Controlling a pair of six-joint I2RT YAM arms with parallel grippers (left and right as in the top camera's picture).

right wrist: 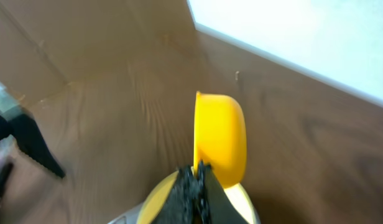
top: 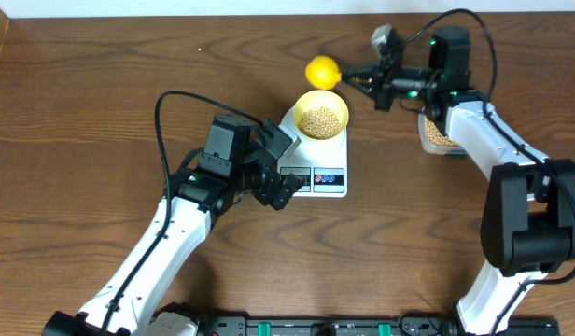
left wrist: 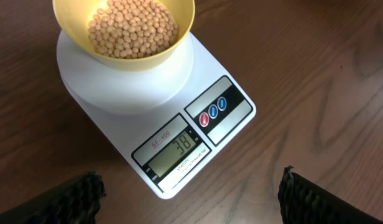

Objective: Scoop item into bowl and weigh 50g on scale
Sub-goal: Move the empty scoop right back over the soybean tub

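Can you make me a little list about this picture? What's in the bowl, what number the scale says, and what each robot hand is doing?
Bowl: pale yellow bowl, sitting on the scale's round platform
Inside bowl: a pile of little tan beans
Scale: white scale on the wooden table
Display: display reads 38
Left gripper: left gripper open, holding nothing, next to the scale
Right gripper: right gripper shut on the yellow scoop, just past the bowl
Tub: clear tub with more beans, partly hidden under the right arm

"38" on scale [left wrist: 148, 121] (grey display [left wrist: 177, 149])
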